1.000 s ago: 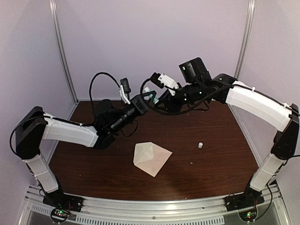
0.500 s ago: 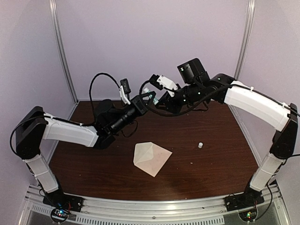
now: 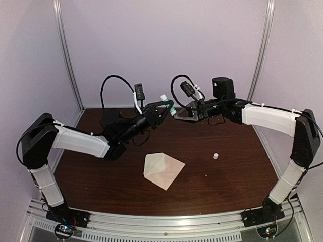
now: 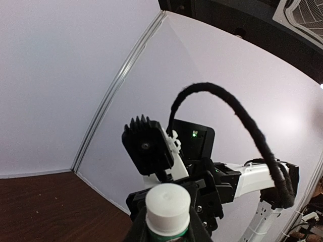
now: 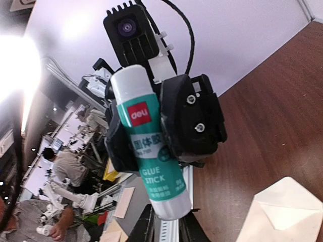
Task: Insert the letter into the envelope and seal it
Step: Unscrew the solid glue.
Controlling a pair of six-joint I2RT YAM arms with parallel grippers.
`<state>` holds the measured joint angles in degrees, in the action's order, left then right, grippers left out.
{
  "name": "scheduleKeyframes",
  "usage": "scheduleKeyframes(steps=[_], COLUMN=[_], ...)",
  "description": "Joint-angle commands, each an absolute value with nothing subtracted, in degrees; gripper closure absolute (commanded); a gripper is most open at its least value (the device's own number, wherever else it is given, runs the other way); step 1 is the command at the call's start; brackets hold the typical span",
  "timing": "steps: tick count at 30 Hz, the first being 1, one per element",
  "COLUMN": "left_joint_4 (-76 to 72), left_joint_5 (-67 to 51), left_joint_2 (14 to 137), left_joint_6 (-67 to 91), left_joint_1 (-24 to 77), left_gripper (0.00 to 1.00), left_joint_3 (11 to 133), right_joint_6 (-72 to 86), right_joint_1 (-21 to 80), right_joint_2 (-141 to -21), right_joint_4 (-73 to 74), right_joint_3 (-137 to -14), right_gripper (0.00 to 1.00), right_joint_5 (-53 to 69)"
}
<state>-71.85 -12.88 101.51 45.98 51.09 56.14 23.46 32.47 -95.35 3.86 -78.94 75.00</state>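
Top external shows both arms raised above the far side of the table (image 3: 242, 176): left gripper (image 3: 160, 107) pinching the glue stick (image 5: 151, 151), right gripper (image 3: 177, 114) clamping its end, probably to open it; envelope (image 3: 162, 170) lies mid-table.

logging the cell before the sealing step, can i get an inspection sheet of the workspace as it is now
surface: dark wood table, no spills seen
job's things: envelope lies flat mid-table, apart from both arms; no separate letter seen
clutter: small white cap-like piece on the table, right of the envelope
grippers: left gripper is shut on a glue stick, held in the air; right gripper has its fingers either side of the stick's white end, grip not confirmed
cables: a black cable loops above each wrist, off the table
surroundings: pale walls, metal corner posts; people at benches beyond
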Motion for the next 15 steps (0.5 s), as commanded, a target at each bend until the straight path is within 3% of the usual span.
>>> scheduleKeyframes(steps=[1, 5, 9, 15], left_joint_4=[-71.8, -69.9, -68.5, -66.4], left_joint_5=[-18.6, -18.0, -14.1, -5.8], left_joint_2=[102.8, 101.4, 98.8, 95.6], left_joint_6=[41.7, 40.8, 40.7, 42.9], left_joint_1=[50.4, 50.1, 50.1, 50.2], left_gripper=[1.00, 1.00, 1.00, 1.00], left_joint_3=[56.2, 57.2, 56.8, 55.5], right_joint_6=[59.2, 32.3, 3.8, -10.0], right_joint_1=[32.0, 30.1, 30.6, 37.6], right_joint_2=[-93.9, -92.9, -92.6, -90.8], right_joint_4=[-40.7, -6.8, 26.1, 34.8], right_joint_3=[-73.2, -79.5, -88.2, -89.7], right_gripper=[0.84, 0.76, 0.66, 0.60], right_joint_5=[91.6, 87.1, 71.7, 31.6])
